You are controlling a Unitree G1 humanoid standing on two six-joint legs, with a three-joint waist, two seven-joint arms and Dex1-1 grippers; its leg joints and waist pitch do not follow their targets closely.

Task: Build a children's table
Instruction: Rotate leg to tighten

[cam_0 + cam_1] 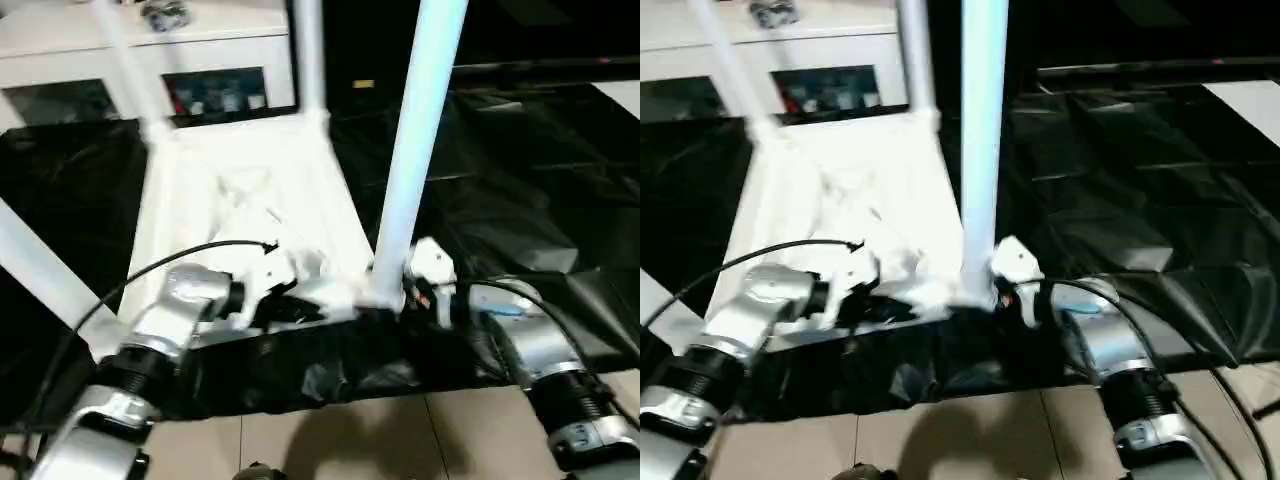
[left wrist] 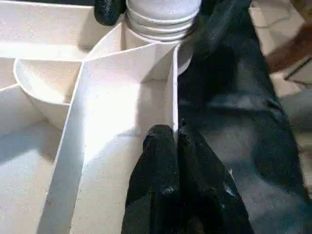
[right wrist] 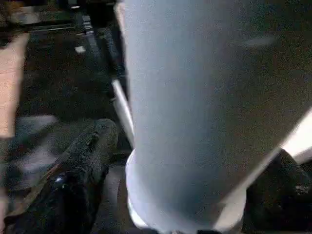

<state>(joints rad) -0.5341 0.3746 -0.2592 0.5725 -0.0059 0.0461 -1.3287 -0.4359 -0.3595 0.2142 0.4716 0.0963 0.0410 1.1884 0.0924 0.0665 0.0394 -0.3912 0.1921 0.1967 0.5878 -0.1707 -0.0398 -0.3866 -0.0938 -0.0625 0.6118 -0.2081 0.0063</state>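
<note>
The white tabletop lies upside down on a black sheet, ribs facing up. Two legs stand in its far corner sockets. A third leg slants out at the near left. The fourth leg stands upright in the near right socket, its flared end seated there. My right gripper is shut on this leg low down, with one black finger on each side of the tube. My left gripper is shut on the tabletop's near edge wall, close to that socket.
A white cabinet with glass doors stands behind the tabletop. The crumpled black sheet covers the floor to the right and left. Pale floor tiles show at the near edge, between my forearms.
</note>
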